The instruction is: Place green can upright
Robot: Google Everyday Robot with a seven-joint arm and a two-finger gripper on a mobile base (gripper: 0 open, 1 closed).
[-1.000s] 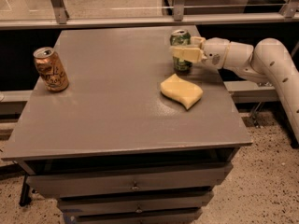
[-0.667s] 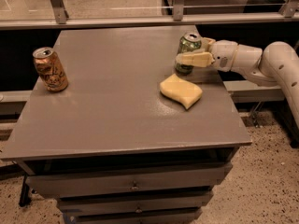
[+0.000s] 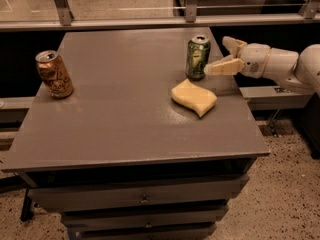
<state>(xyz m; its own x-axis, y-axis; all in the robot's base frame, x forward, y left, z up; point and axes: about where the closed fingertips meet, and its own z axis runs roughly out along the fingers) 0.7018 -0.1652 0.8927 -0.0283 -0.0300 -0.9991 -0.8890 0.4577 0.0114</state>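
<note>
One green can point(image 3: 198, 57) stands upright on the grey table point(image 3: 125, 119), at twelve o'clock from the yellow sponge point(image 3: 194, 97). The gripper point(image 3: 216, 55), at its three o'clock, is spread wide and empty. The placement appears complete.

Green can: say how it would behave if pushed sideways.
Upright, tall and narrow, the green can would probably tip easily, then roll on its round side. Its smooth wall may slip. The open gripper sits just beside it.

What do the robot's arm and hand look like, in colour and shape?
The arm is off-white, made of smooth rounded segments, with a few small dark markings. The hand, right of the green can, has two pale cream, tapering fingers.
</note>
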